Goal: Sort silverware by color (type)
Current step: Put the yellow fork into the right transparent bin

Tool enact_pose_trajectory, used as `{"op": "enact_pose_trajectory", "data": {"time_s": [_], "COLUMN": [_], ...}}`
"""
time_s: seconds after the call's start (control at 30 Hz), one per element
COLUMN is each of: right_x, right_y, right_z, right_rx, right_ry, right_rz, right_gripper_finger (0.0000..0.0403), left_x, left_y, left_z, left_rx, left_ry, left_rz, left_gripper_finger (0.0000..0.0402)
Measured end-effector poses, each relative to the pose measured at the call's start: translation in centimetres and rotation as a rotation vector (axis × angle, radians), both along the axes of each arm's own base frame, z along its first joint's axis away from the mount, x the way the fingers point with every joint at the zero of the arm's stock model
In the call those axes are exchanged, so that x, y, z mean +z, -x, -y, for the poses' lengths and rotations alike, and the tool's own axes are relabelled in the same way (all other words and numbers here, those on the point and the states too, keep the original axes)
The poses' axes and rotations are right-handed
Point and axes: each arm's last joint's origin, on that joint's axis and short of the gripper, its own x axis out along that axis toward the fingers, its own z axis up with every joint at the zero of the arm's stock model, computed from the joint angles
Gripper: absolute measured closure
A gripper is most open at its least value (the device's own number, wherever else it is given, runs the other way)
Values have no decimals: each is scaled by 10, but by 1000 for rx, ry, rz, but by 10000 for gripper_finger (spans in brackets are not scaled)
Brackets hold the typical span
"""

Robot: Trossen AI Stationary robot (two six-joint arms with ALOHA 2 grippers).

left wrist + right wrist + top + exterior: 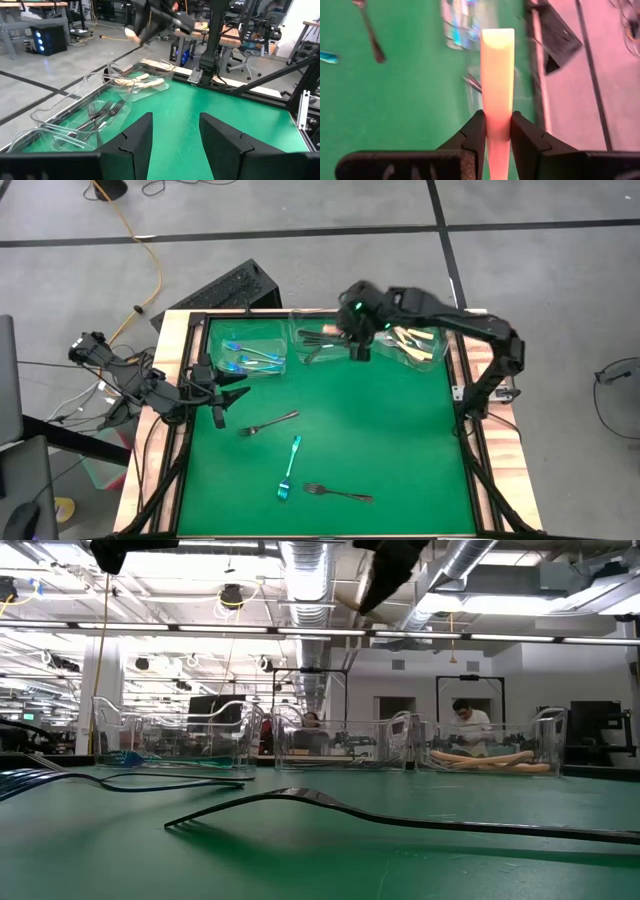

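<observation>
While your left gripper waits released at the table's edge, your right gripper clenches a cream-handled fork above the tubs

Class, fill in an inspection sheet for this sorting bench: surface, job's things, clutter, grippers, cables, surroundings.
Surface: green mat, wooden frame.
Job's things: three forks loose on the mat, one grey, one blue-teal, one dark; others sorted in three clear tubs along the far edge.
Clutter: nothing seen.
Grippers: right gripper shut on cream-handled piece above the tubs; left gripper open, empty, at the left edge.
Cables: orange cord on the floor.
Surroundings: people at distant desks.
</observation>
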Motion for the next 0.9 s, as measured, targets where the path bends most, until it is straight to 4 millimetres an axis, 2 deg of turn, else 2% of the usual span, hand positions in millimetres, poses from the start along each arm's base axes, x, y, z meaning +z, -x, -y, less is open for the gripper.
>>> {"op": "enact_pose_trajectory", "data": {"time_s": [0.13, 0.33, 0.6, 0.73, 0.9], "right_x": [9, 0, -51, -80, -101], "right_y": [25, 60, 86, 96, 107], "right_z": [21, 54, 88, 97, 105], "right_rx": [-83, -234, -381, -422, -459], "right_ry": [0, -29, -101, -134, -156], "right_rz": [-3, -46, -161, -214, -247], "right_gripper_finger": [306, 306, 306, 306, 306], "left_x": [0, 0, 0, 0, 0], "left_y": [0, 0, 0, 0, 0], "left_z": [0, 0, 0, 0, 0], "left_rx": [0, 0, 1, 1, 1], "left_ry": [0, 0, 5, 5, 2], "left_rz": [0, 0, 2, 2, -3], "left_gripper_finger": [256, 256, 256, 256, 256]}}
